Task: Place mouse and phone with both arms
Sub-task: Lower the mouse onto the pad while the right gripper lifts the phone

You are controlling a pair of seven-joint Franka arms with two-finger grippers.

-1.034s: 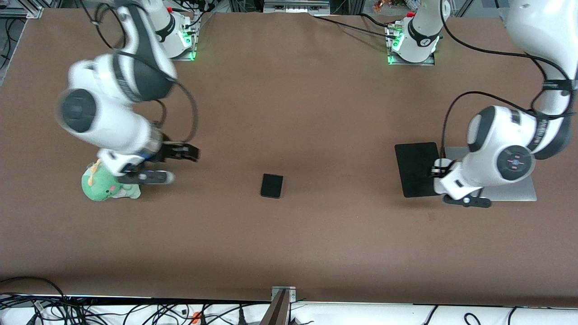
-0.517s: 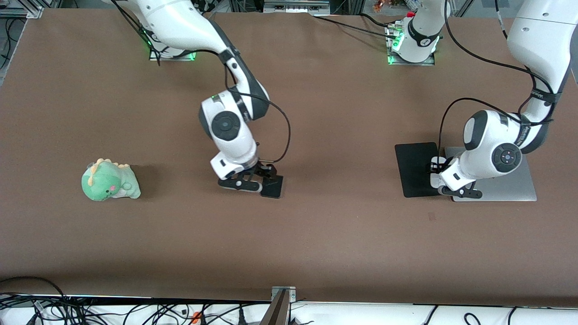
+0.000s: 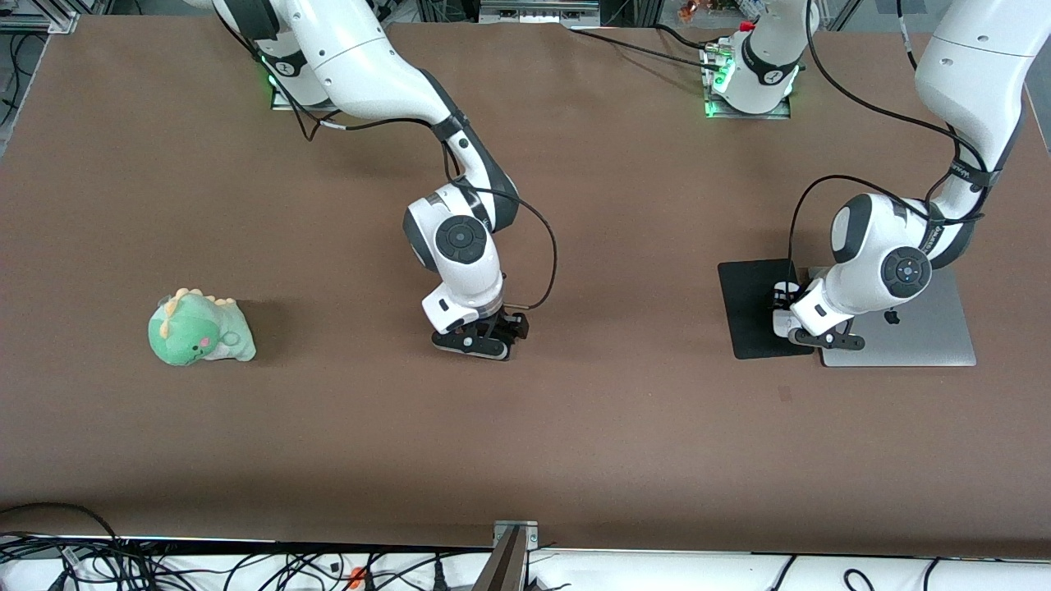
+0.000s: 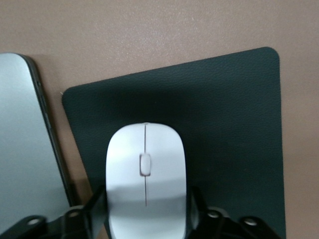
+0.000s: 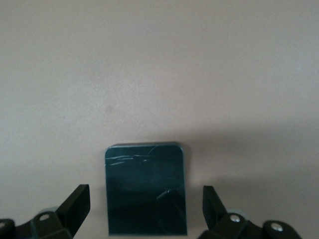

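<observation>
The white mouse (image 4: 145, 169) rests on the black mouse pad (image 4: 229, 124), near the pad's edge beside the laptop. My left gripper (image 4: 145, 209) is opening to let go of the mouse, one finger at each of its sides; in the front view that left gripper (image 3: 788, 316) sits low over the pad (image 3: 751, 308). The black phone (image 5: 145, 189) lies flat on the table's middle. My right gripper (image 5: 145, 204) is open and straddles it, with a gap of bare table between each finger and the phone. In the front view the right gripper (image 3: 484, 335) covers most of the phone.
A silver laptop (image 3: 920, 336) lies shut beside the mouse pad, toward the left arm's end of the table. A green plush dinosaur (image 3: 197, 328) sits toward the right arm's end. Cables hang along the table's front edge.
The right arm swung from beside the plush dinosaur to the table's middle and came down around the phone. The left gripper shifted a little over the pad with the mouse.
</observation>
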